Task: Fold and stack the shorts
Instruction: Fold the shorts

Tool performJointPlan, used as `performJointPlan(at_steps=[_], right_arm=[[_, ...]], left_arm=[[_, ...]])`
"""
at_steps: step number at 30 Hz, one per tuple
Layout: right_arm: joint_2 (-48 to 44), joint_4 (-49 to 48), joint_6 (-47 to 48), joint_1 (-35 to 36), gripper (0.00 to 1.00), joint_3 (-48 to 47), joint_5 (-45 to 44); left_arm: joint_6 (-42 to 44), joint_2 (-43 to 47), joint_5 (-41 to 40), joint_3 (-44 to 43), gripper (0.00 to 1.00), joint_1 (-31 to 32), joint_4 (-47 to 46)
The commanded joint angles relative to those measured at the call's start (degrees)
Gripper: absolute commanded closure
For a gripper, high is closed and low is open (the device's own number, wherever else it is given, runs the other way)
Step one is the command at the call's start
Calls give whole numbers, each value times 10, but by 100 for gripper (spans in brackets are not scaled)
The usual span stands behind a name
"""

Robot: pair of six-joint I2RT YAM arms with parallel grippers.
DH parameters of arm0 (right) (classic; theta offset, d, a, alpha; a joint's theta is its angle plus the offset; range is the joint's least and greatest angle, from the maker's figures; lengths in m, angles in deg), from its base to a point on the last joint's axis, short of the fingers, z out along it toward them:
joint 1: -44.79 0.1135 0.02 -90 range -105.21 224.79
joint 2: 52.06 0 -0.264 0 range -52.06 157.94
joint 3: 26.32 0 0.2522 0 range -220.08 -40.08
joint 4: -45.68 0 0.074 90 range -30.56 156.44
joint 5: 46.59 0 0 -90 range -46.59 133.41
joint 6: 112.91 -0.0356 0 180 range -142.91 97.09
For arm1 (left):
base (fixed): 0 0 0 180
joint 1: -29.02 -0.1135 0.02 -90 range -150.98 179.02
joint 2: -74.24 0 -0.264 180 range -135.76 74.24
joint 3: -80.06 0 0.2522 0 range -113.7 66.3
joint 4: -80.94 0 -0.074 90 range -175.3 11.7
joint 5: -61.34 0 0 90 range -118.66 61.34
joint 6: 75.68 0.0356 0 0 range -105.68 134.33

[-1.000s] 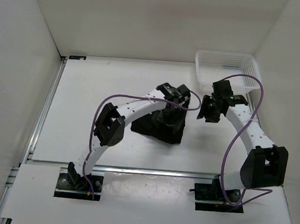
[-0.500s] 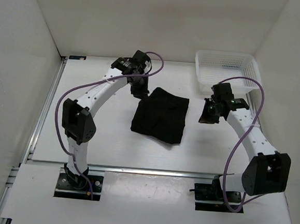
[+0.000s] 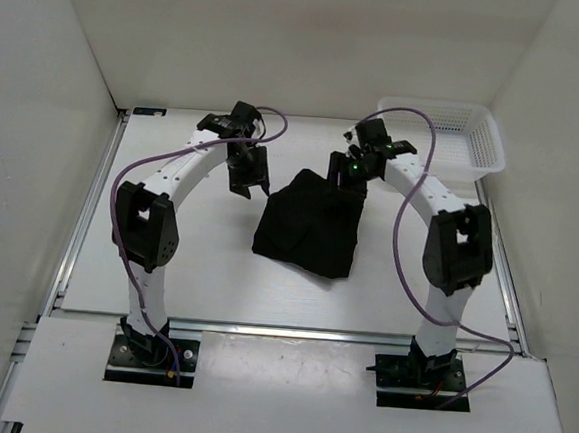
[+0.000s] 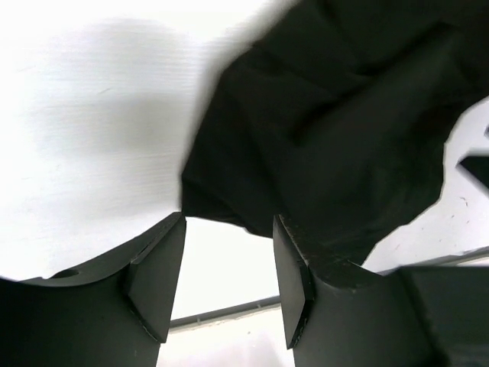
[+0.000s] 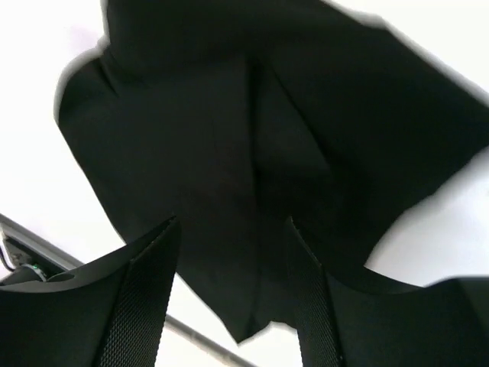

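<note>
The shorts (image 3: 309, 228) lie folded flat on the table (image 3: 166, 257), under the right gripper (image 3: 350, 173), whose jaws stand spread above their far corner, and just right of the left gripper (image 3: 247, 176), likewise spread and holding nothing.

We see the plain black matte soft-fabric shorts (image 3: 309, 225) lying folded into a compact, roughly four-sided bundle, flat on the white tabletop (image 3: 166, 257), near its middle and a little to the right. The bundle sits askew: its far edge is the narrower one, and its near edge slants down to a corner at the near right. In the wrist views we make out overlapping layers, soft creases, one straight fold line and uneven, slightly wavy edges
</note>
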State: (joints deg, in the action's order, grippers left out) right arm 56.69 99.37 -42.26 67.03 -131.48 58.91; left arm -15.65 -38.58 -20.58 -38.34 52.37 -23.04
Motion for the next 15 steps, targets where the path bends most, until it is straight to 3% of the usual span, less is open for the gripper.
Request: performJointPlan(at_steps=[1, 9, 10, 15], right_arm=[[65, -11, 10, 3, 37, -82, 51], [196, 2, 10, 9, 40, -201, 114], [201, 2, 10, 9, 43, -207, 114], [173, -9, 5, 14, 86, -193, 120]], left_arm=[[-3, 51, 34, 28, 39, -25, -22], [-3, 86, 34, 80, 40, -41, -28], [3, 86, 34, 88, 40, -46, -28], [3, 102, 29, 116, 41, -52, -35]])
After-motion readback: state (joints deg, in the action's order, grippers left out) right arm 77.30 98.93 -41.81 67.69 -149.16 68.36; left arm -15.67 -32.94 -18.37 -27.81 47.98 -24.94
